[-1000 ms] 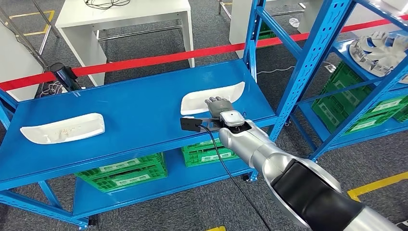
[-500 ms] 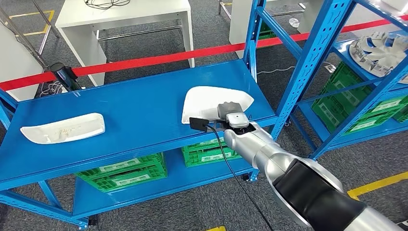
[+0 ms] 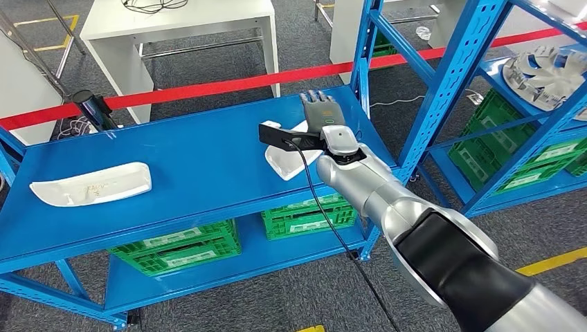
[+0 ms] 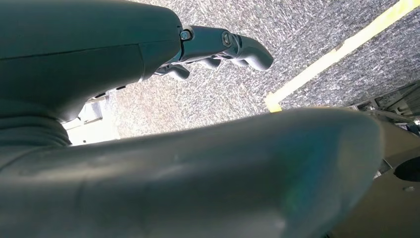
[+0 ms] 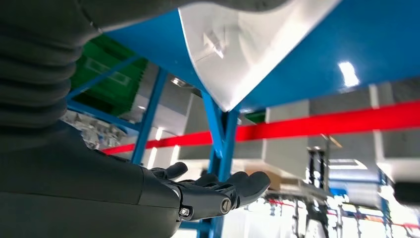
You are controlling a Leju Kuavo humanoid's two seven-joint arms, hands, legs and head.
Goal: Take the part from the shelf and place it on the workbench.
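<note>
A white part (image 3: 90, 185) is lying at the left end of the blue shelf (image 3: 194, 159), well apart from the robot's arm. A red tape (image 3: 208, 86) is running behind the shelf, with a white table (image 3: 180, 28) beyond it. Green crates (image 3: 180, 245) are sitting on the lower level. Further right, the right hand (image 3: 320, 111) is reaching over a second white part (image 3: 287, 160), which is tilting up off the shelf near its right end. Its fingers (image 5: 237, 186) are stretching out nearly straight; whether the thumb is gripping the part, I cannot tell. The left hand (image 4: 218, 47) is hanging over grey carpet, fingers curling loosely around nothing.
</note>
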